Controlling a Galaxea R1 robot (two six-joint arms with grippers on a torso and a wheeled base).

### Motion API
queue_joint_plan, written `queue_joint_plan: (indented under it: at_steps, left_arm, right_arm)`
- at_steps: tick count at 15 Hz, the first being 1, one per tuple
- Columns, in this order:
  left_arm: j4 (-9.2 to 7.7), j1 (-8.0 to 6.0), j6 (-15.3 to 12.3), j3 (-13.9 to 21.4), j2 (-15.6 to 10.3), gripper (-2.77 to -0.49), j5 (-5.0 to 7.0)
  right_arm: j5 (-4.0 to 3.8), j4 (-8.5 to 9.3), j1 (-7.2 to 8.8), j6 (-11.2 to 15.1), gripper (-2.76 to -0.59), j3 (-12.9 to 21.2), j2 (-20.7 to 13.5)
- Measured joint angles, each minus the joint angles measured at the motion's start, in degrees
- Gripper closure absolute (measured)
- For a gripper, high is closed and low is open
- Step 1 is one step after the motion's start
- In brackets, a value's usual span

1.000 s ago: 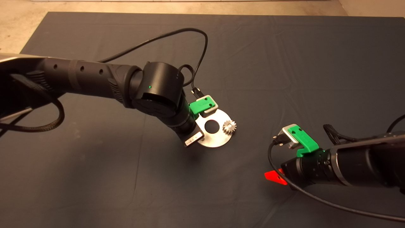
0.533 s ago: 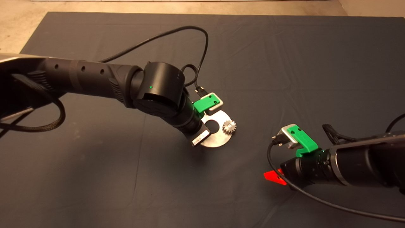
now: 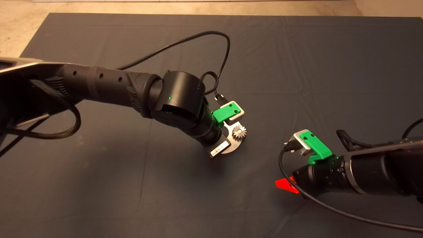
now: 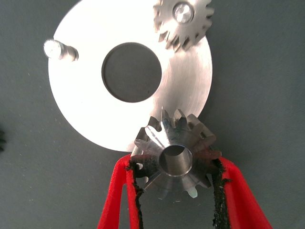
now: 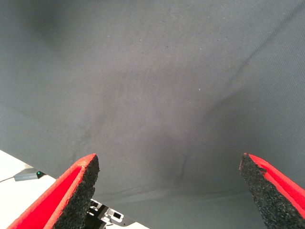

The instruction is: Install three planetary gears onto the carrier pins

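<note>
Steel gear (image 4: 177,156) is pinched by the left gripper (image 4: 177,191) at the disc (image 4: 90,109) edge, lower centre; second of three. Next: align its bore over a pin (image 4: 59,49). Right gripper (image 5: 169,191) idles open, lower right.

Shiny metal is seen on the disc (image 4: 90,114) and gears (image 4: 177,157), while the mat (image 3: 297,66) is matt cloth.

Head view: the left arm (image 3: 178,105) covers most of the disc (image 3: 235,146); only its right edge and one gear (image 3: 239,132) show. Left wrist view: the held gear (image 4: 175,157) hides the disc rim beneath; any pin there is unseen.
</note>
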Motion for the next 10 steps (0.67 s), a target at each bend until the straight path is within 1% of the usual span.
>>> queue_joint_plan:
  at_steps: [2, 3, 6, 8, 10]
  left_arm:
    - [0.16, 1.44, 0.0, -0.1, 0.2, -0.6, 0.03]
    - [0.62, 1.81, 0.0, -0.1, 0.2, -0.6, -0.04]
    - [2.72, 2.55, 0.0, -0.1, 0.2, -0.6, 0.09]
    - [3.19, 3.05, 0.1, -0.1, 0.2, -0.6, 0.16]
    - [3.37, 3.03, 0.2, -0.2, 0.2, -0.6, 0.27]
  right_arm:
    - [0.05, 0.04, 0.22, 0.0, -2.2, 0.0, 0.3]
    - [0.05, 0.09, 0.28, 0.0, -2.2, 0.0, 0.3]
    - [0.03, 0.23, 0.28, 0.0, -2.2, 0.0, 0.6]
    - [0.03, 0.34, 0.28, 0.0, -2.2, 0.0, 1.1]
    - [0.03, 0.42, 0.29, 0.0, -2.2, 0.0, 1.1]
